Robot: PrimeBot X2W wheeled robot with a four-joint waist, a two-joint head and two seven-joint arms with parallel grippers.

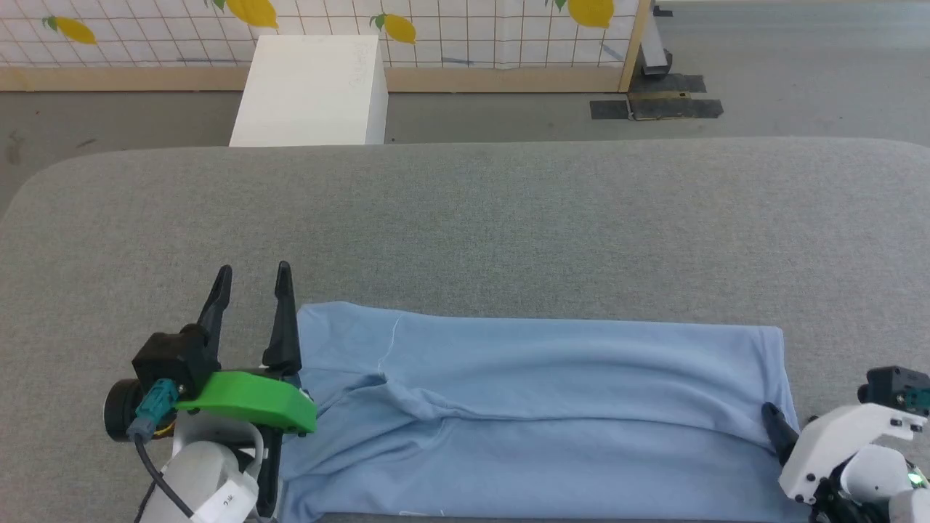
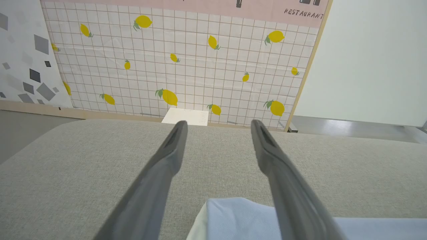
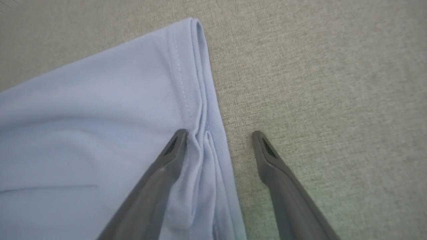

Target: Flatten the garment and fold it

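Grey fabric surface [image 1: 465, 211] carries the sky-blue garment [image 1: 538, 378]. Left tool [image 1: 253, 270], released and empty, stands at its left edge; right tool [image 3: 218, 133], released, straddles its right hem. Head view hides one right finger; the right wrist view shows both.

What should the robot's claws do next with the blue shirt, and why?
Probably pinch only the right end and pull gently to the right. The shirt lies on the table with a long wrinkle across its middle. The open left claw sits at one end, and the open right claw straddles the hem at the other.
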